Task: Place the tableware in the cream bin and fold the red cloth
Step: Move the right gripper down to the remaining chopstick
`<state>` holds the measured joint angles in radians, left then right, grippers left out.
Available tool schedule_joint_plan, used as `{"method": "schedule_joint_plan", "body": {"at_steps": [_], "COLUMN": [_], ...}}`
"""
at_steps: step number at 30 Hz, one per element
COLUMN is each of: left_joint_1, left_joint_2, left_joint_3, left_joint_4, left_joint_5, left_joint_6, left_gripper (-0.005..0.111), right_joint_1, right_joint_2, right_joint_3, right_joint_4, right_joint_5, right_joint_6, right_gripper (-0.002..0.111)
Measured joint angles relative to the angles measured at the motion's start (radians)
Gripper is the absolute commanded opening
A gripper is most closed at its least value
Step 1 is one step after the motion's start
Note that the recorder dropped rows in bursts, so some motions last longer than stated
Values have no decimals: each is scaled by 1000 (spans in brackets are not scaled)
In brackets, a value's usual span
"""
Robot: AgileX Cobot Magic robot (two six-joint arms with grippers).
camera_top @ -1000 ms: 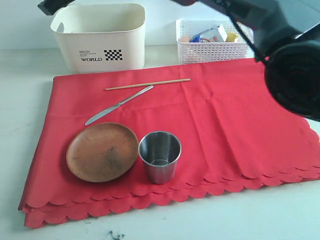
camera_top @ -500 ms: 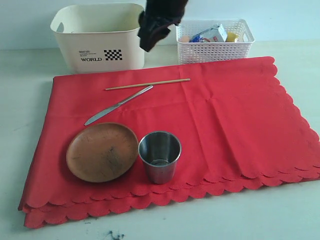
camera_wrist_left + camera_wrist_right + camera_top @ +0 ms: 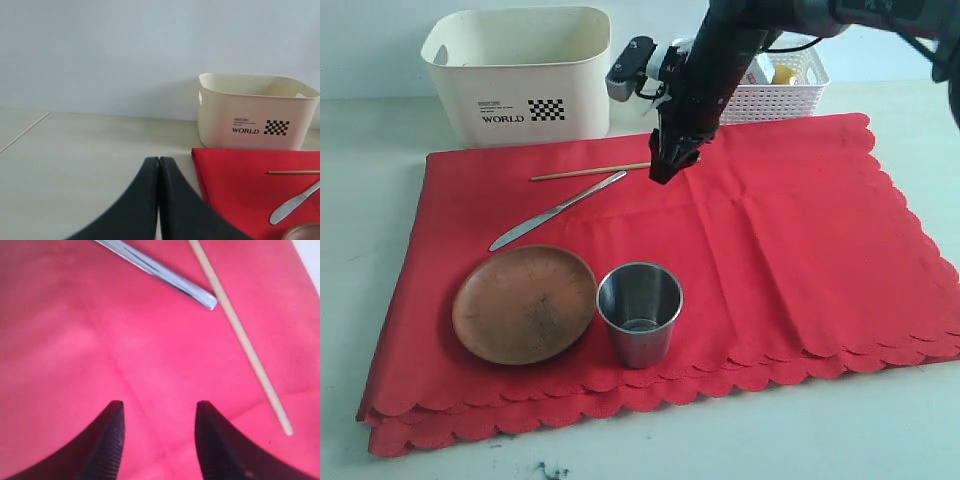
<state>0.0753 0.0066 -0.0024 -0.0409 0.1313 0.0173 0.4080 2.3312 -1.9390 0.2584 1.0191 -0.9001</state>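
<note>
Over the red cloth (image 3: 790, 230), right tool (image 3: 157, 409) apart, chopsticks (image 3: 590, 172) and knife (image 3: 555, 212) nearby, left tool (image 3: 159, 162) together

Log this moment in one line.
right gripper: open, empty, over red cloth beside chopsticks | left gripper: shut, empty | wooden plate, steel cup, knife: on cloth

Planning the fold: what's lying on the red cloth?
A chopstick, knife, wooden plate and steel cup, with the right gripper open above it. Cloth beneath plate and cup is covered.
</note>
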Motion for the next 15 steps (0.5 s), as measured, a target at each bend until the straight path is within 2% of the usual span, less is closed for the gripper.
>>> {"method": "schedule_joint_plan", "body": {"at_steps": [15], "left_joint_1": [0], "left_joint_2": [0], "left_joint_3": [0], "left_joint_4": [0], "left_joint_5": [0], "left_joint_6": [0], "left_gripper": [2], "right_joint_1": [0], "right_joint_2": [208], "right_joint_3": [-250], "right_joint_4": [-32], "right_joint_5": [-87], "right_joint_6": [-99], "right_gripper": [43]}}
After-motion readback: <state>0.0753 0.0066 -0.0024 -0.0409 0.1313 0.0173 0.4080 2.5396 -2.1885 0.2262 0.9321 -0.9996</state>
